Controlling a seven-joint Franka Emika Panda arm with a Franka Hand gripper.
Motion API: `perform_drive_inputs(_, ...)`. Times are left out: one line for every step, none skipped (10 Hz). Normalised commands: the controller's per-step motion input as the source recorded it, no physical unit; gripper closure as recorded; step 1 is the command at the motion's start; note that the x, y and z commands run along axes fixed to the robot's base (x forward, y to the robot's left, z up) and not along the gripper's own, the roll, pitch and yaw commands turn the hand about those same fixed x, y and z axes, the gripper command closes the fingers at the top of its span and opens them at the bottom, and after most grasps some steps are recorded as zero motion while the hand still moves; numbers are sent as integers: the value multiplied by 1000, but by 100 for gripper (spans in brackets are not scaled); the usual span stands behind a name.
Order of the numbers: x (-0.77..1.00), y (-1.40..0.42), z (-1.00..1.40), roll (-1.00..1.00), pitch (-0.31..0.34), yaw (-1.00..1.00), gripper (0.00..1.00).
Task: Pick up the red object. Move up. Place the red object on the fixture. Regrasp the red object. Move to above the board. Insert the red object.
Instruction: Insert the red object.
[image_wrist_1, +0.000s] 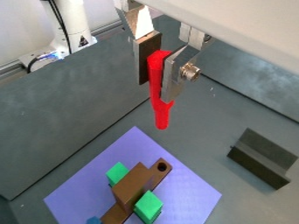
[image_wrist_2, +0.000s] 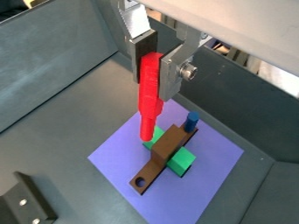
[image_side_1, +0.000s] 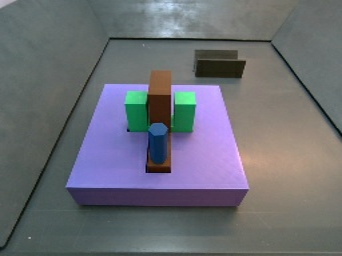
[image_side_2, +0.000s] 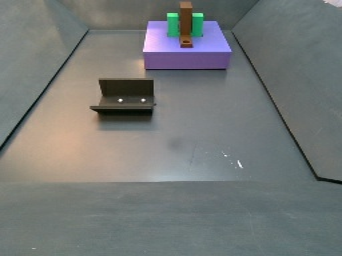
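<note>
- Gripper (image_wrist_1: 156, 66) clamped on the red peg (image_wrist_1: 159, 92) — its lower end hangs free (both wrist views).
- It hangs above the board (image_wrist_2: 208, 156).
- Fixture (image_side_2: 124, 96) sits well apart — bare.

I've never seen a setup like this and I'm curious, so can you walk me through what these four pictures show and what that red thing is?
This is a robot arm with a two-fingered claw. Two cameras ride on its wrist and look down past the claw; two more stand beside the table, and the claw is out of their frames. In both wrist views the claw is shut on the red object, a short peg held upright in the air above the board. The board is a purple slab carrying two green blocks, a long brown bar and a blue peg. Apart from it on the grey floor stands the fixture, a small dark holder, with nothing on it.
</note>
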Motion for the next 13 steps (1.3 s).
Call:
perform_drive_inputs(129,246,-286,-440,0,0,100)
perform_drive_inputs(0,189,-131,-500,-114,-89,100)
perform_drive_inputs(137,151,-94,-500,-121,0,100)
perform_drive_inputs(103,191,-134,-499,-133,-6,100)
perform_drive_inputs(11,400,-386,-376,-140,-166,100)
perform_drive_inputs(126,446,-760,-181,-64,-43,100)
perform_drive_inputs(-29,343,-1000,0,-67,-6,100)
perform_drive_inputs(-74,303,-1000,-3,-67,-57,100)
perform_drive_inputs(0,46,-934,-109,-79,0,100)
perform_drive_inputs(0,0,-777,-167,-126,-34,100)
perform_drive_inputs(0,0,-709,-193,-147,-17,100)
perform_drive_inputs(160,0,-686,-211,-139,6,100)
perform_drive_inputs(14,0,-769,-96,-194,0,100)
